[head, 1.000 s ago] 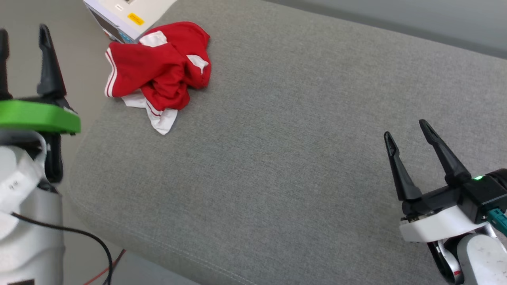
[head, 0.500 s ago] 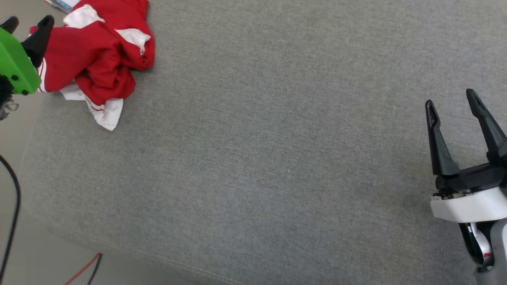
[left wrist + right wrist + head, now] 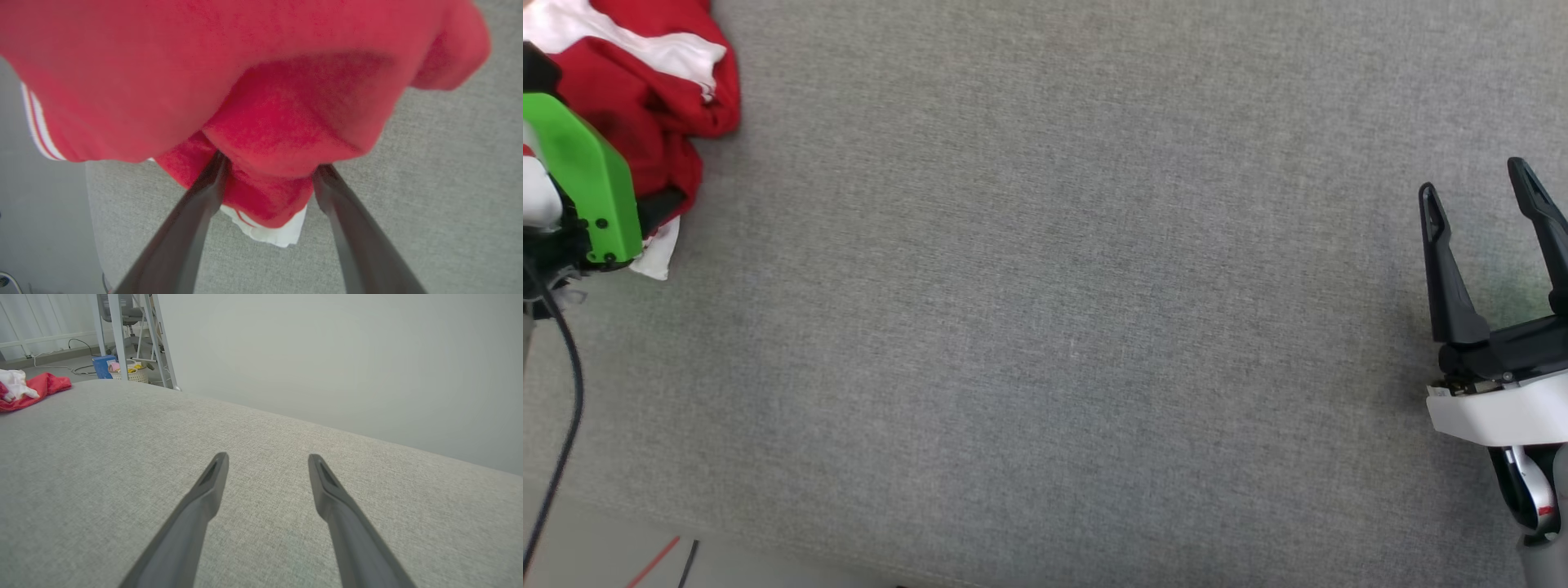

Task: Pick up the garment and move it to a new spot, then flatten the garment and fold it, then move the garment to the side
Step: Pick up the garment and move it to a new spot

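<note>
Since one second ago the head camera has swung, so the whole picture is shifted, and the left gripper has also come from beside the desk down onto the garment. Its green mount now covers part of the red cloth at the upper left of the head view.

The garment is a crumpled red heap with white parts. It has a narrow red-and-white striped edge, and a white corner sticks out below. No lettering is visible on it. It lies near the left corner of the grey fabric-covered desk.

In the left wrist view the two dark fingers stand apart with a thick red fold between them. Their tips are pushed into the cloth, so I cannot tell if they press it.

The right gripper is well apart from the garment, above bare grey fabric at the right side, and its fingers are spread with nothing between them.

Far behind the desk, on the floor, stands a pale basket holding small yellow and pink things, too small to identify. A blue box is just beside it.
</note>
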Robot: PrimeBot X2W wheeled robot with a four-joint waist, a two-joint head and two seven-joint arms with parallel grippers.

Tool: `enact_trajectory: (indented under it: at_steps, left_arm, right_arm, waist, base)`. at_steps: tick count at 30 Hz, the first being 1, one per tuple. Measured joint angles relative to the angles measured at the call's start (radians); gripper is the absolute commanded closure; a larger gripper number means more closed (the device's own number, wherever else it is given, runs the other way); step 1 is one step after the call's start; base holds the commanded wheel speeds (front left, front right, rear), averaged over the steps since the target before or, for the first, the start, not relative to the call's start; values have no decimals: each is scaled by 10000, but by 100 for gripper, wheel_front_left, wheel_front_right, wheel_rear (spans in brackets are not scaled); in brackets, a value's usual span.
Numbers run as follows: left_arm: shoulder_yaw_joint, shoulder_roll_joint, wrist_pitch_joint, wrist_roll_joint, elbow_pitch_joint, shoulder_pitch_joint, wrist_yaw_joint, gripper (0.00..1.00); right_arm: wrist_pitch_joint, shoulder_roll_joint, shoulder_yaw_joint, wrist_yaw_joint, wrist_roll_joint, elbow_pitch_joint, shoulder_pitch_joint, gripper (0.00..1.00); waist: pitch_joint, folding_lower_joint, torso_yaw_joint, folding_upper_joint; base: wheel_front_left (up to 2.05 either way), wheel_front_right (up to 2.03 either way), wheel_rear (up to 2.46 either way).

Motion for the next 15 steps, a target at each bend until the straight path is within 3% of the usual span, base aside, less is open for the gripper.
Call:
enact_trajectory:
  at_steps: [5,6,7,11,12,15]
  left_arm:
    - [-414,-196,-88,-63,945,-386,0,0]
    - [-479,-180,-94,-75,1018,-449,0,63]
    - [-575,-153,-105,-138,1103,-487,-8,100]
    - [-1091,-27,-550,-314,1118,-592,-8,100]
    - [-1511,98,-1139,-318,871,-578,-8,100]
    - [-1983,364,-1620,-305,282,-613,-8,100]
  right_arm:
    - [-2,-48,98,2,0,33,-83,0]
    - [-2,-40,96,2,0,42,-94,0]
    - [-2,-40,96,0,0,65,-105,0]
    - [-2,29,109,2,0,169,-108,0]
    - [-2,169,96,0,4,215,-107,0]
    - [-2,295,86,0,8,295,-90,0]
  waist:
    - [339,-1,-170,1]
    - [364,-1,-207,1]
    - [378,-1,-248,1]
    - [233,-1,-307,0]
    - [-19,0,-303,-1]
    - [-378,-1,-265,-1]
  base:
    - [0,0,0]
    - [0,0,0]
    - [0,0,0]
    - [0,0,0]
    - [0,0,0]
    - [0,0,0]
